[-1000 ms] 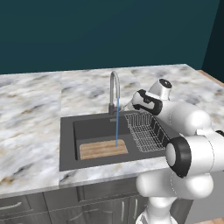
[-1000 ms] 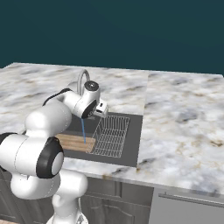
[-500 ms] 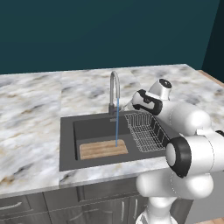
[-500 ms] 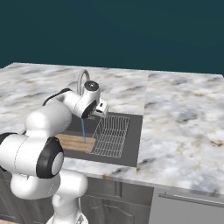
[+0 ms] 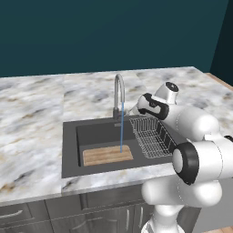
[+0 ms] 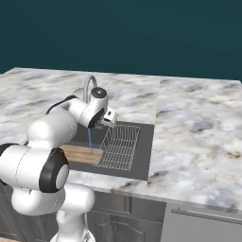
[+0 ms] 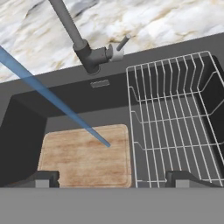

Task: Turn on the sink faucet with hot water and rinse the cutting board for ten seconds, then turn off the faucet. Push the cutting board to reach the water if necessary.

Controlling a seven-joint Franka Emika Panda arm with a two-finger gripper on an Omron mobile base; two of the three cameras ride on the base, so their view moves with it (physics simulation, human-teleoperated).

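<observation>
You see the water [image 7: 65,112] hitting the cutting board [image 7: 83,159] at lower left, the wire rack [image 7: 175,127] at right; the gripper [image 7: 111,179] hangs wide, empty.

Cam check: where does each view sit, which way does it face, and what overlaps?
Left base: behind-left, looks forward-down at sink; arm lower right.
Right base: behind-right, same sink; arm lower left.
Hand: above basin, looks down at board, rack, faucet; end effector tips at bottom.
Shared: water landing on board.
</observation>
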